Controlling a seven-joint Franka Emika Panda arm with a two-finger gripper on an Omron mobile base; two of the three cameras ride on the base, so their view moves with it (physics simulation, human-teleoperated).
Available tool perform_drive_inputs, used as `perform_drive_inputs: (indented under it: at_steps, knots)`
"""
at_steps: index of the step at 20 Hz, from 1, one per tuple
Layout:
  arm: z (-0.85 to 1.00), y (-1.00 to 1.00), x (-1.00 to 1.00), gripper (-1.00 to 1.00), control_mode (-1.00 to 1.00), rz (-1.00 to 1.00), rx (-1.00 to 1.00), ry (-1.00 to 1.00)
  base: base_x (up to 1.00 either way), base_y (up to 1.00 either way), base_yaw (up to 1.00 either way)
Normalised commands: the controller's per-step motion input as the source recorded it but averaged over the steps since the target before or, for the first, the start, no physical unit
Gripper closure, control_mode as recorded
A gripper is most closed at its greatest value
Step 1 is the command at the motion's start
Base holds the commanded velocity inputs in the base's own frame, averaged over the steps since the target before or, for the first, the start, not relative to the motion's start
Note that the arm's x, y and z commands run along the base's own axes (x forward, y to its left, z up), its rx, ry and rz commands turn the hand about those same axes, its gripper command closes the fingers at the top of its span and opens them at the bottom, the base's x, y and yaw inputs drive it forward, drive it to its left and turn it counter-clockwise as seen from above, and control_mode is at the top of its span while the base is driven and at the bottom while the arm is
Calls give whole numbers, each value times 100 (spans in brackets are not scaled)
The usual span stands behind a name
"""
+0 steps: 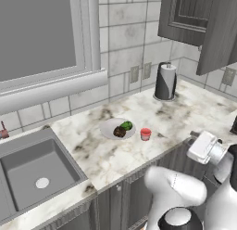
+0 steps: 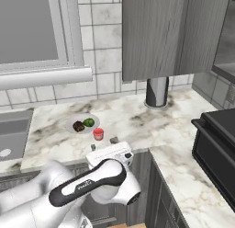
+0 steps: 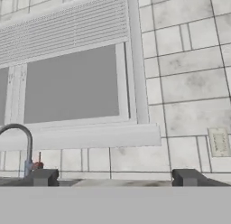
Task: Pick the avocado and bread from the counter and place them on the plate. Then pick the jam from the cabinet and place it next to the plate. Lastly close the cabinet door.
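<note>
The surface (image 1: 185,108) is a white marble-look worktop that runs from the sink (image 1: 32,171) on the left to the black appliance (image 2: 218,149) on the right, with its front edge just above the dark lower cabinets. Between the sink and the steel canister (image 1: 165,80) near the back wall there is a wide bare stretch of marble, and more bare marble lies to the right of the canister.

Above the canister hangs the cabinet (image 2: 170,34), dark grey wood-grain. In the left base view the cabinet door (image 1: 220,36) stands swung out from the wall, and its lower edge hangs over the back part of the surface, well above it.

The plate (image 1: 110,127) lies about in the middle of the surface, well away from the front edge and from the sink rim. On it the avocado (image 1: 127,126) and the bread (image 1: 120,131) lie side by side, close together. The jam (image 1: 146,134) stands upright on the marble just beside the plate, on the side toward the canister, apart from its rim.

The end effector (image 3: 115,179) is near the front edge of the surface, on the right of the jam, and it looks toward the window wall. Its fingers (image 3: 43,177) are spread wide with nothing between them.
</note>
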Motion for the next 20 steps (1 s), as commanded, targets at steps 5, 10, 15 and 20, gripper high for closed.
perform_drive_inputs:
  at_steps: [5,10,15,20]
  knots:
    - [47,0,-52,-100,-100,-25,7,17,0,0,0]
    - [46,0,-49,-100,-100,-23,3,19,0,0,0]
    - [43,0,-50,-100,-100,-21,2,18,0,0,0]
    - [44,2,-42,-100,-100,-16,0,15,0,0,0]
